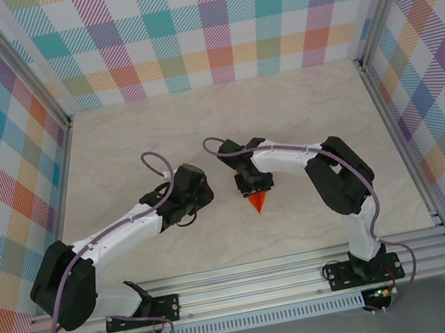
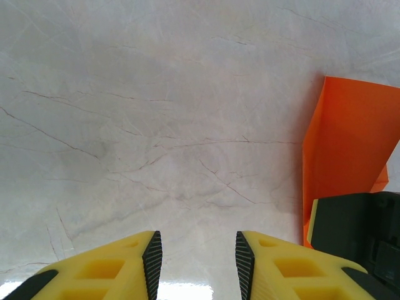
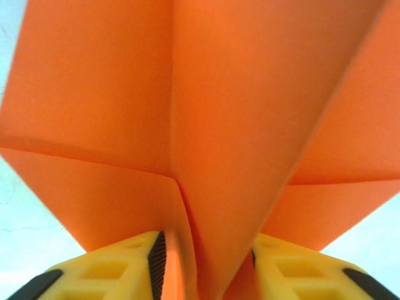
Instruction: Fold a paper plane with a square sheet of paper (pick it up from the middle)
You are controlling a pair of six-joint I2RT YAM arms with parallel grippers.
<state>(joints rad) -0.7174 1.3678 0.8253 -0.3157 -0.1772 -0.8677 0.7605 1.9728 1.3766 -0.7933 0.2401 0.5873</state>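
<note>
The right pincer (image 3: pixel 206 253) is part open around the centre fold of the paper plane (image 1: pixel 257 203), whose point juts just beyond that pincer, while the left pincer (image 2: pixel 195 259), near it, stands open and empty; the thin paper could slip or crumple if squeezed unevenly.
</note>
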